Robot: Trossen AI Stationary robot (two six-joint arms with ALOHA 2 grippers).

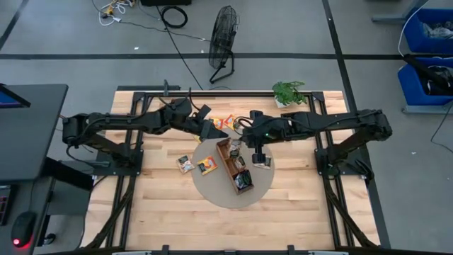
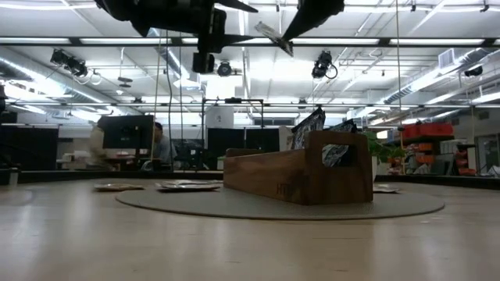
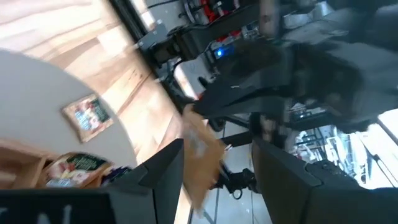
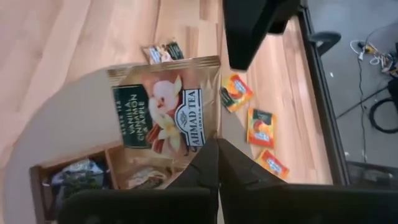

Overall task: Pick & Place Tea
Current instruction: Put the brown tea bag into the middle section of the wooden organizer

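A: Sachets everywhere. Which one is the right gripper (image 4: 217,152) holding?

B: The pale beige square tea sachet (image 4: 165,102) with the green label; its fingers are pinched together on the lower edge, lifted above the long brown wooden compartment tray (image 1: 232,166).

A: And the left gripper (image 3: 214,165)?

B: Raised just beside it, fingers apart. A brownish sachet (image 3: 200,152) shows between them, but I can't tell whether they touch it.

A: The rest?

B: Orange-yellow sachets (image 4: 260,127) lie on the pale wooden table (image 1: 163,212), off the round grey-beige mat (image 1: 212,185); others stand in the tray.
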